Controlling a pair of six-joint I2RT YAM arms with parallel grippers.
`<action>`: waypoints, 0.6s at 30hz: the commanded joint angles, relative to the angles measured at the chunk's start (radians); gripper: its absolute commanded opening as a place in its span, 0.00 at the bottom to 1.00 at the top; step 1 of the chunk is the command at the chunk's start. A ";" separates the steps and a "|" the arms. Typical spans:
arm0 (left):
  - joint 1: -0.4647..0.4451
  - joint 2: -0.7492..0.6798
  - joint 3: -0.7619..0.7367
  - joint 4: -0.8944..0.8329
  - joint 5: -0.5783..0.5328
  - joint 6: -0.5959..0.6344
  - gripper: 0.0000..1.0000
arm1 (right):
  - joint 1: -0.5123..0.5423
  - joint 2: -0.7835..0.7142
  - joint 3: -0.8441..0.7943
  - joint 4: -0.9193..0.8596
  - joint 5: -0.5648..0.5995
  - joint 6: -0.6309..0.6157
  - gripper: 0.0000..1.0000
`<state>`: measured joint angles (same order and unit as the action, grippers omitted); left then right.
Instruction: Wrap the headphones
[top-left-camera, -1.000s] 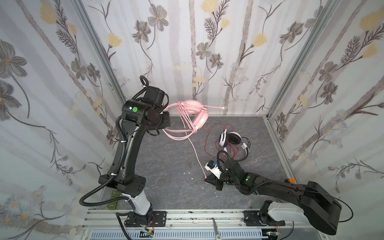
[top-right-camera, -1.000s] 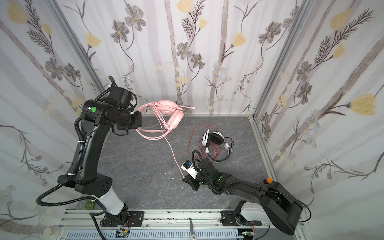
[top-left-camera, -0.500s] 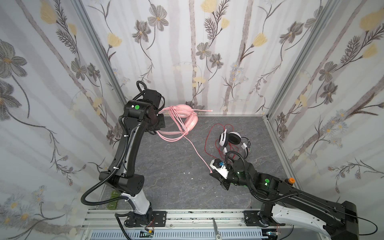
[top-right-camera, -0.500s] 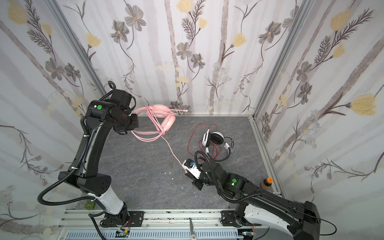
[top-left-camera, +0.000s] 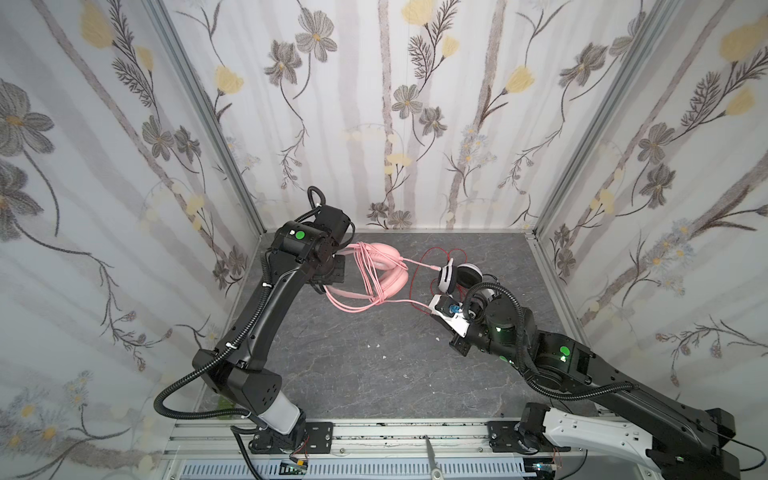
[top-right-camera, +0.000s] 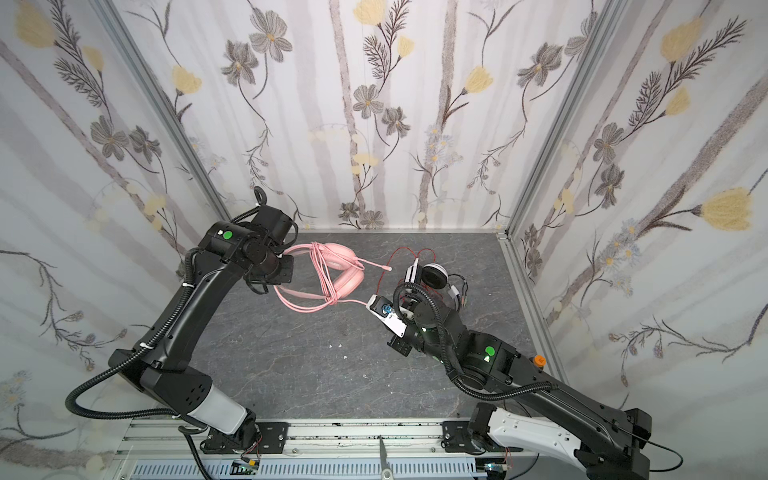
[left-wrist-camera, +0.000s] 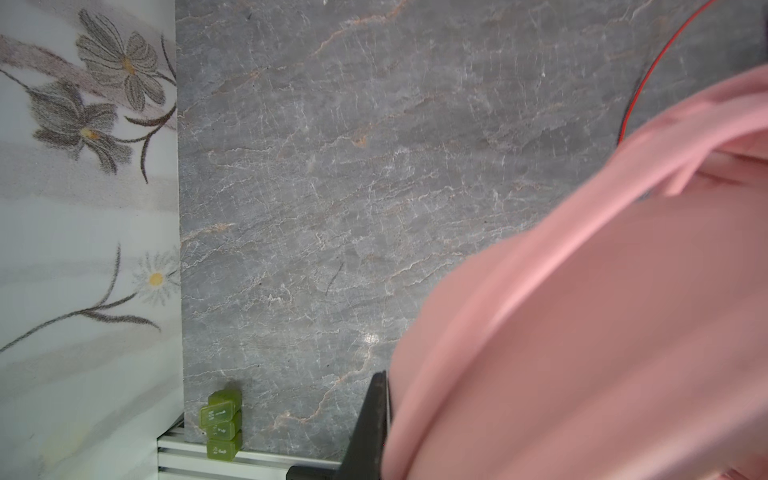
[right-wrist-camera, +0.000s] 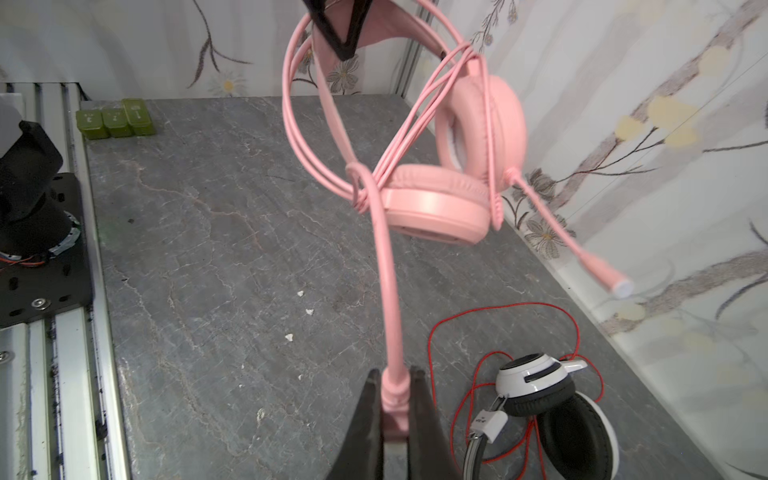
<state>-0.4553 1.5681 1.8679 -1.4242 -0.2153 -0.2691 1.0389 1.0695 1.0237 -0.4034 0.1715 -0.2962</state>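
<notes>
Altogether two headsets (top-left-camera: 384, 266) (top-left-camera: 459, 276): left gripper (top-left-camera: 337, 270) clamps pink headset (right-wrist-camera: 440, 203), right gripper (right-wrist-camera: 395, 415) pinches its cord (right-wrist-camera: 384, 270).

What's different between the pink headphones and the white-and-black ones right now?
The pink headset hangs above the table, gripped at its headband by the left hand; the white-and-black headset lies on the table, untouched. The pink cord is looped around the pink headset, its end pinched in the right hand; the red cord sprawls loose around the white-and-black headset. Both are padded over-ear headsets with cords.
</notes>
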 joint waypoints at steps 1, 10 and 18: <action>-0.063 -0.045 -0.056 0.059 -0.072 0.001 0.00 | -0.002 0.006 0.047 -0.012 0.056 -0.091 0.02; -0.336 -0.092 -0.153 0.077 -0.184 0.066 0.00 | -0.026 0.035 0.139 -0.032 0.079 -0.204 0.00; -0.516 -0.111 -0.174 0.130 -0.212 0.148 0.00 | -0.140 0.047 0.124 -0.011 -0.092 -0.185 0.02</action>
<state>-0.9314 1.4677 1.7012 -1.3556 -0.4042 -0.1699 0.9264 1.1122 1.1568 -0.4534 0.1795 -0.4839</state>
